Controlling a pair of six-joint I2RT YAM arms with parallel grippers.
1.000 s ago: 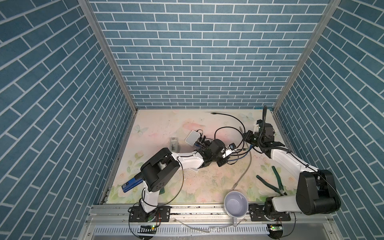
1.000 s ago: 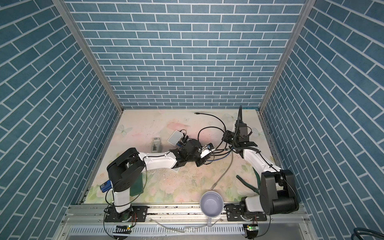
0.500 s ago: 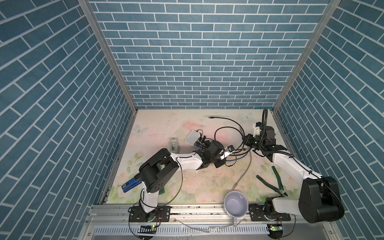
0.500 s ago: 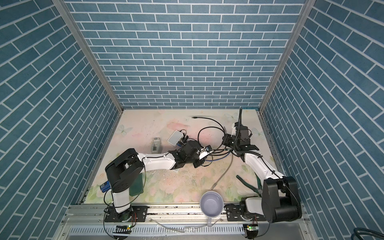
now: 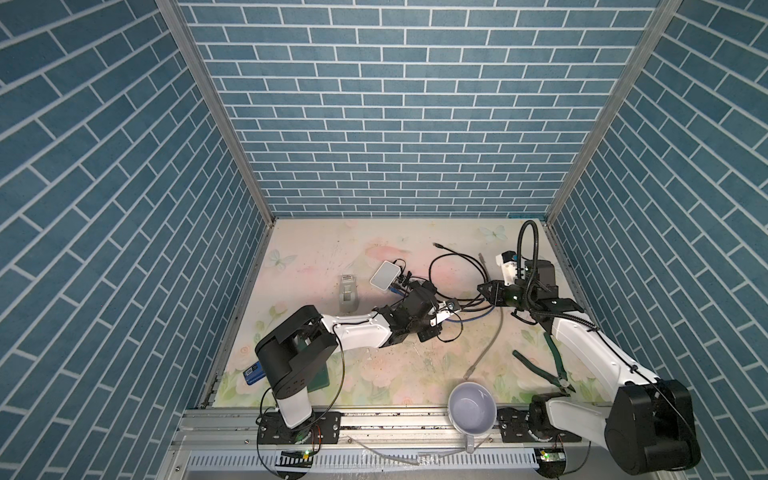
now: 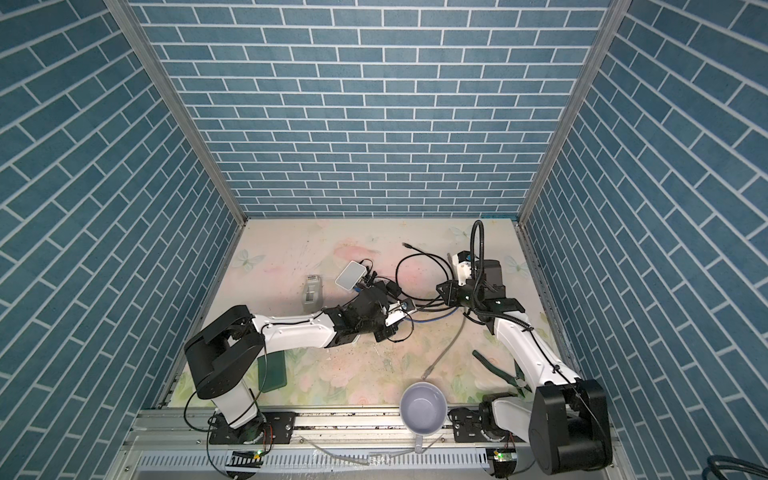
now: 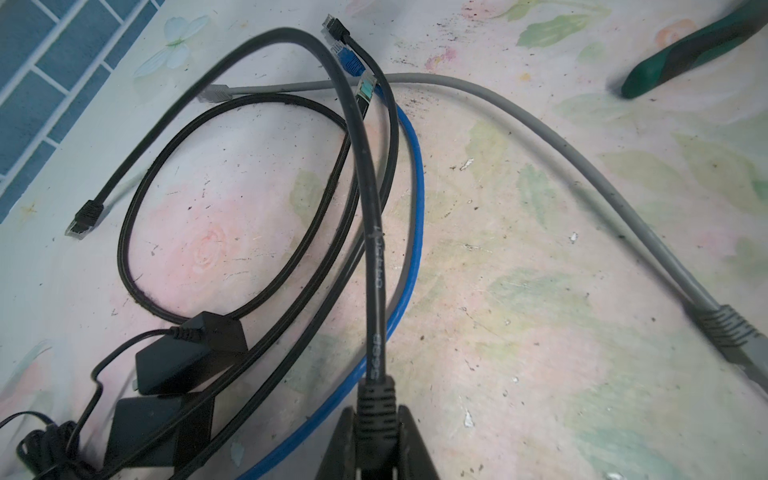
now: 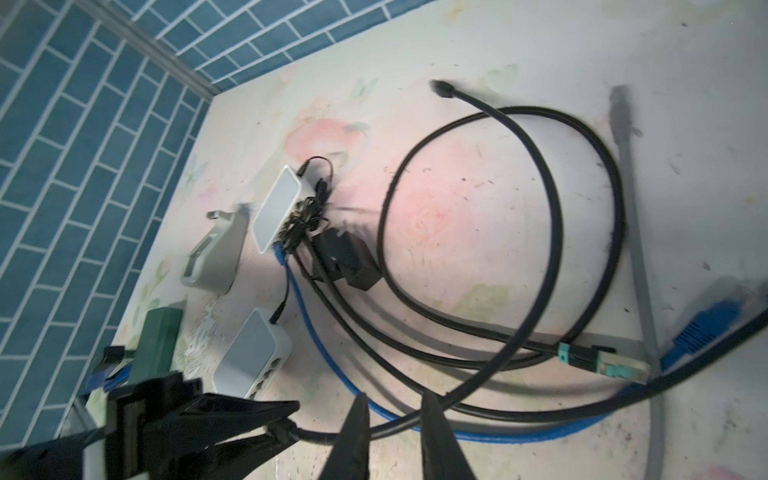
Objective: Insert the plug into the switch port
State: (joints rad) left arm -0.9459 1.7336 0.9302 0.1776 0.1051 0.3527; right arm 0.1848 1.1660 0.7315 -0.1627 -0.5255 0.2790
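My left tool is pressed shut on the ribbed boot of the plug at the end of the black cable. The plug's tip is hidden between the fingers. The plug is near the middle of the worktop.

The white switch lies to the far left of that tool, near it but apart, with several leads plugged into its side. In the right wrist view a second switch lies flat just beyond the left tool, its row of ports showing.

My right tool sits just right of the left one. Its fingers are spread a little, and the black cable crosses the gap between them, which looks wider than the cable.
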